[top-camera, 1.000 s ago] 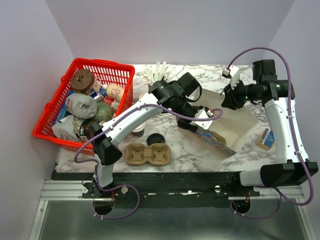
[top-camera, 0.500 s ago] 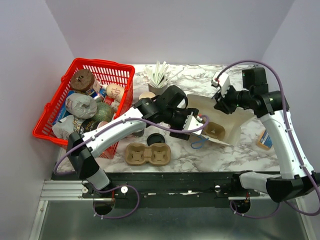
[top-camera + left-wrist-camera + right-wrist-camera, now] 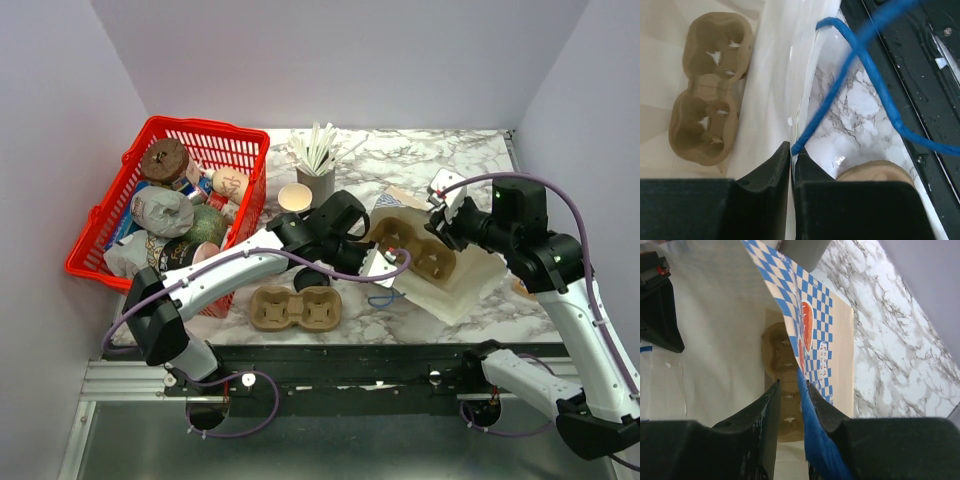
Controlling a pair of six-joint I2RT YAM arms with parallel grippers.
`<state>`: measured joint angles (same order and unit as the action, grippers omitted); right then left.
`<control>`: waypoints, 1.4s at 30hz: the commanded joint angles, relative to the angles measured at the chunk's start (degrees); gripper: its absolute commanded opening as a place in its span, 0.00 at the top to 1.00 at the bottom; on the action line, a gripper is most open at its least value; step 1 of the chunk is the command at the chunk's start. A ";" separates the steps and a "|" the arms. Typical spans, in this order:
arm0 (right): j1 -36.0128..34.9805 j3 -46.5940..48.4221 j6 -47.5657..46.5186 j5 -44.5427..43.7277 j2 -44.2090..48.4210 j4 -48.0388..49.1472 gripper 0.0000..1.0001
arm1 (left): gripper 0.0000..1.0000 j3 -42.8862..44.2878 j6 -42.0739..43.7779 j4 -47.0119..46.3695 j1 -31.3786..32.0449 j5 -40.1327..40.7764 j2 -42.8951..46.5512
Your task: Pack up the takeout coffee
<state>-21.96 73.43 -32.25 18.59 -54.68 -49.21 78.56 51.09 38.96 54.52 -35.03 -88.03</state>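
The left end effector is pressed together on the rim of the white paper bag, just beside its blue handle. The right end effector pinches the bag's opposite, blue-checked wall. A two-cup carrier lies inside the bag, and a second carrier sits on the counter. I cannot pick out the takeout coffee; the left arm crosses the counter beside the red basket.

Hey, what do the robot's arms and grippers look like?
The left arm and right arm have white links with black joints. A purple cable loops along each. The left gripper and right gripper have matte black, wedge-shaped fingers.
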 commanded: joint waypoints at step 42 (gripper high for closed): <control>2.35 21.14 -2.55 -14.10 -16.94 11.32 1.00 | 1.00 32.15 -14.38 -20.51 -2.40 11.18 -8.44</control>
<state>-21.26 92.05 -33.95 12.82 -72.03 -52.95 112.29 38.30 42.81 50.59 -36.73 -101.75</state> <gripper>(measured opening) 0.345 0.010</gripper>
